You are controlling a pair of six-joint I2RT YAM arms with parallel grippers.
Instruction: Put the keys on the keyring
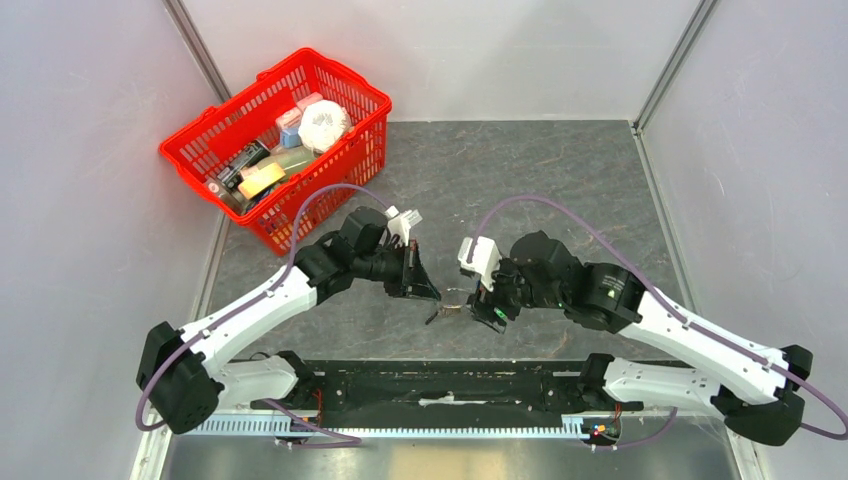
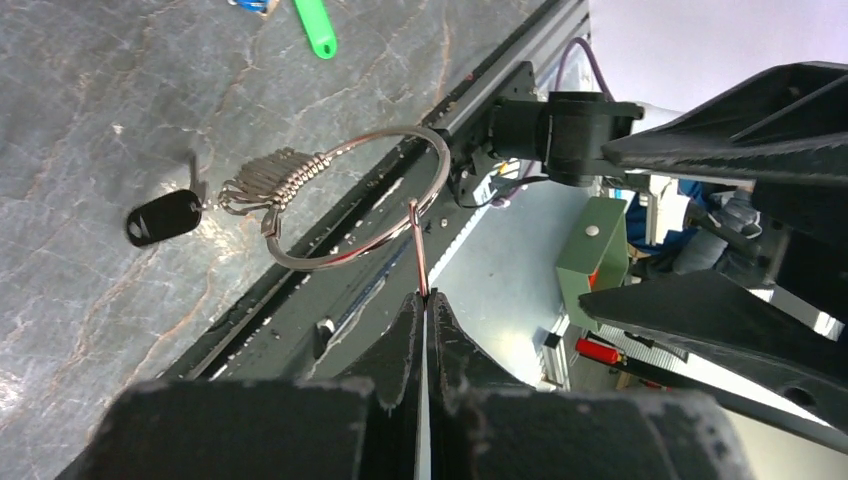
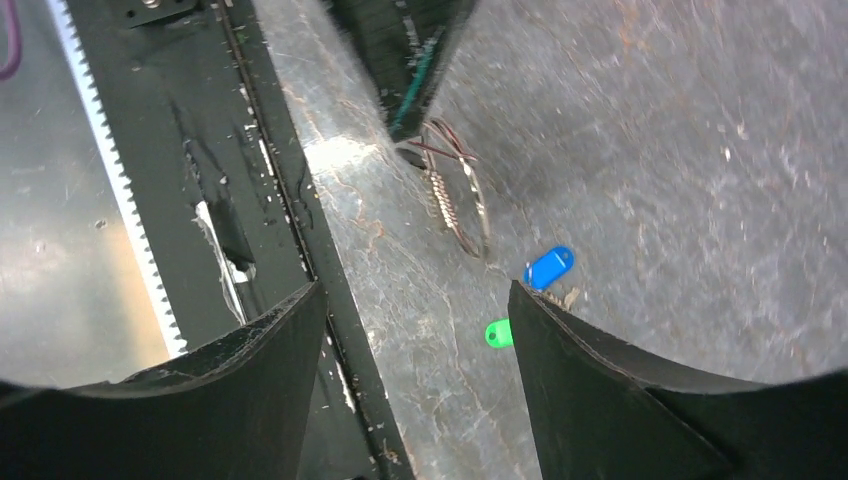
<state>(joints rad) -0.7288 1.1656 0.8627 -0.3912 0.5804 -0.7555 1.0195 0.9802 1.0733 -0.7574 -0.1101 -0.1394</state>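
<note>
My left gripper (image 2: 425, 300) is shut on a straight wire end of the keyring (image 2: 300, 262), a thin silver ring. A cluster of small silver clips (image 2: 265, 180) is bunched on the ring, with a black-headed key (image 2: 165, 217) at the end of the cluster. In the top view the left gripper (image 1: 425, 290) and the right gripper (image 1: 490, 305) face each other, with the keyring (image 1: 455, 300) between them. My right gripper (image 3: 415, 340) stands open and holds nothing. A blue-headed key (image 3: 549, 267) and a green-headed key (image 3: 497, 333) lie on the table by its right finger (image 3: 600, 390).
A red basket (image 1: 280, 145) full of packages stands at the back left of the grey table. The black base rail (image 1: 450, 385) runs along the near edge, close under both grippers. In the left wrist view the green-headed key (image 2: 316, 28) lies beyond the ring.
</note>
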